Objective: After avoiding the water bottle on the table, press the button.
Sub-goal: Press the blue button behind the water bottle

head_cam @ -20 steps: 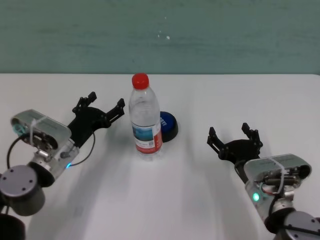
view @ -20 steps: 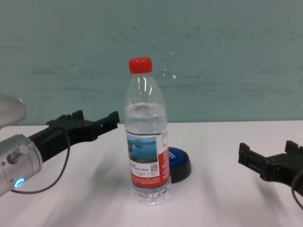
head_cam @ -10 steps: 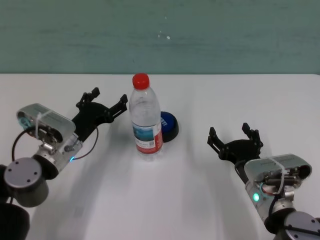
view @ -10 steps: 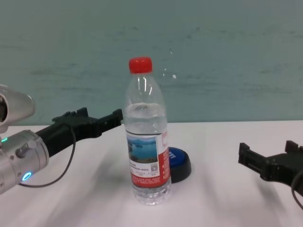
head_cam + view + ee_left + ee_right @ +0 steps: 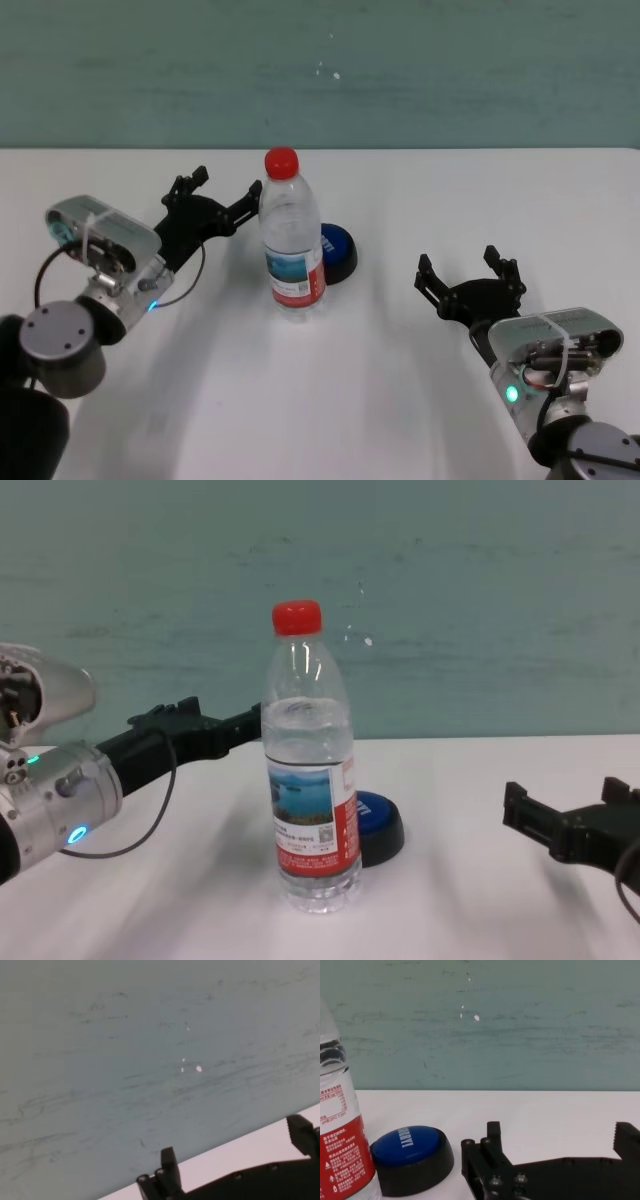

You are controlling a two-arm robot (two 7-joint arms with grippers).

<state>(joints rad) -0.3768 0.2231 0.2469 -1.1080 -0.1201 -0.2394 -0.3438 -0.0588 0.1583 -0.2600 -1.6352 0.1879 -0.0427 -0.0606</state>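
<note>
The water bottle (image 5: 292, 240) stands upright mid-table with its red cap on; it also shows in the chest view (image 5: 310, 780) and at the edge of the right wrist view (image 5: 340, 1135). The blue button (image 5: 340, 250) sits just behind and right of it, partly hidden by the bottle in the chest view (image 5: 382, 825) and plain in the right wrist view (image 5: 410, 1152). My left gripper (image 5: 225, 185) is open and empty, raised beside the bottle's upper left, close to it. In the left wrist view my left gripper (image 5: 235, 1147) faces the wall. My right gripper (image 5: 465, 265) is open and empty, low over the table right of the button.
The white table (image 5: 380, 400) runs back to a teal wall (image 5: 450, 70). Only the bottle and the button stand on it. My right gripper also shows in the chest view (image 5: 570, 810) and the right wrist view (image 5: 560, 1135).
My left arm has moved forward and to the right, bringing its open gripper up close to the bottle's left side. The right arm, the bottle and the button have not moved.
</note>
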